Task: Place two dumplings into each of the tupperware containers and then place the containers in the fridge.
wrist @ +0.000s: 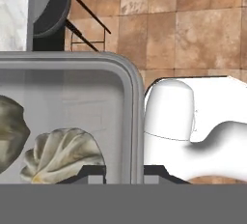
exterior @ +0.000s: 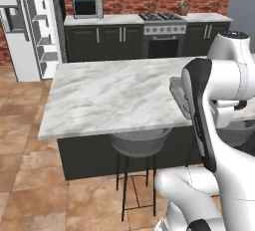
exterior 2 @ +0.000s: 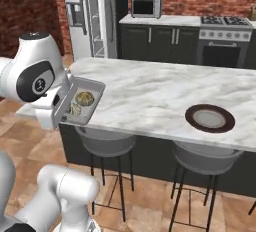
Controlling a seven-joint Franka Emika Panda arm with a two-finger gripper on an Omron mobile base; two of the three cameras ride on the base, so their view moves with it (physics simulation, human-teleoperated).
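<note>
Marble island (exterior 2: 150, 93): one container (exterior 2: 92, 100), two dumplings (exterior 2: 84, 98) inside; claw (wrist: 124, 172) clamped on rim; one plate (exterior 2: 210, 118).

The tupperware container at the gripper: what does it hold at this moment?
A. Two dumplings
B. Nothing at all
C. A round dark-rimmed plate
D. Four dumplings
A: the tupperware container, clamped at its rim by the shut gripper, carries two dumplings, as the right base view and the hand view both show.

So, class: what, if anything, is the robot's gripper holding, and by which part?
The gripper is shut on the rim of a tupperware container at one end; two dumplings lie inside it.
</note>
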